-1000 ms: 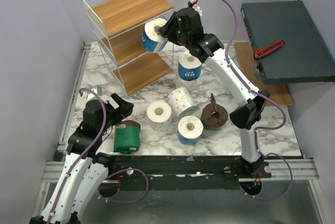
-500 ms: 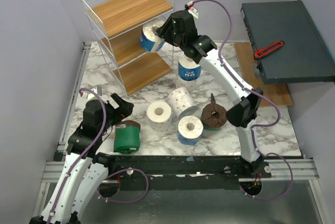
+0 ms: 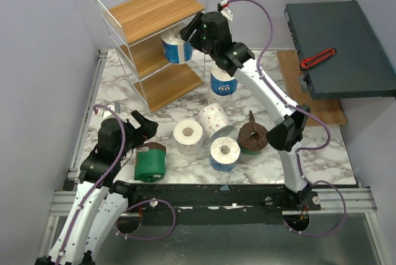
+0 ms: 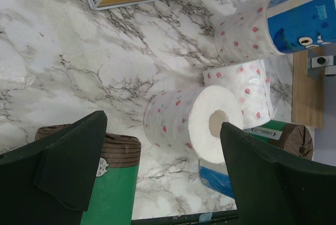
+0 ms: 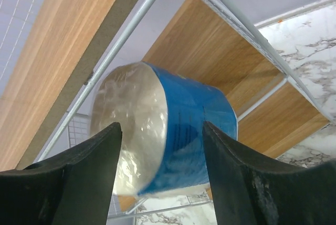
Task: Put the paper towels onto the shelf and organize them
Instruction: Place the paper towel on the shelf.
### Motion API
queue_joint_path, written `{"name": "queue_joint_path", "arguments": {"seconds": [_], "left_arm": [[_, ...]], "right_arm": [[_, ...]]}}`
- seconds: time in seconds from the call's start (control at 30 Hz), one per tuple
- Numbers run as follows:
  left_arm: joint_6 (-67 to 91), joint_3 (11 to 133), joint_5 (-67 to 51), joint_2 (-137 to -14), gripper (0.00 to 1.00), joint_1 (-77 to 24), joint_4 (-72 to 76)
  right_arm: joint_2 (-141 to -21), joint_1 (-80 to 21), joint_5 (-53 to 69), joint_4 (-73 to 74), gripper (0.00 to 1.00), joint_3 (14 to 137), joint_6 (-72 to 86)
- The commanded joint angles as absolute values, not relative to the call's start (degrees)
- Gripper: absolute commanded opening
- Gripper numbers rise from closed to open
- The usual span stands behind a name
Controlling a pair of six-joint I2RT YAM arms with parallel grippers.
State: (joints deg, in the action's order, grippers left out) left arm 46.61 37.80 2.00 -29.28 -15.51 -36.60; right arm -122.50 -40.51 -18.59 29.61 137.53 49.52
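Observation:
The shelf (image 3: 151,11) stands at the back left. A blue-wrapped paper towel roll (image 3: 175,46) lies at the front of its middle tier. My right gripper (image 3: 190,33) is just to the right of that roll, with its jaws spread. In the right wrist view the roll (image 5: 173,135) sits just beyond the fingertips of the right gripper (image 5: 161,128) and is wider than the gap. My left gripper (image 3: 145,125) is open and empty above the table beside a green-wrapped roll (image 3: 150,161). On the table are a blue roll with eyes (image 3: 223,80), speckled rolls (image 3: 213,118) (image 3: 188,133), another blue roll (image 3: 224,152) and a brown-ended roll (image 3: 253,136).
A dark grey-green flat box (image 3: 337,48) with a red-handled tool (image 3: 318,58) on it sits at the right, above a wooden board (image 3: 309,85). In the left wrist view, a speckled roll (image 4: 194,120) lies ahead of the left gripper (image 4: 163,125), with the green roll (image 4: 105,183) at its left finger.
The right gripper carried the blue roll left into the shelf's middle tier, and the roll now sits beyond the fingertips. The left arm has not moved.

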Motion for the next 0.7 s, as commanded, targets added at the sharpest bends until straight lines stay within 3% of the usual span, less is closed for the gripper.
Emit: {"name": "queue_joint_path", "arguments": {"seconds": [0.0,0.33,0.67], "left_arm": [[46.7,37.2,1.1,-28.5,0.94,-15.8,-37.5],[47.0,36.9,0.6,-28.5,0.94,-15.8,-37.4],[46.9,37.6,0.5,-28.2,0.94,-15.8,-37.5]], "right_arm": [[-123.1,-41.0,-19.1,27.6,0.67,139.5,50.1],[-121.5,-41.0,-18.4,27.6,0.75,137.6,49.2],[-111.2,-41.1,-15.9,24.9,0.8,126.3,44.8]]}}
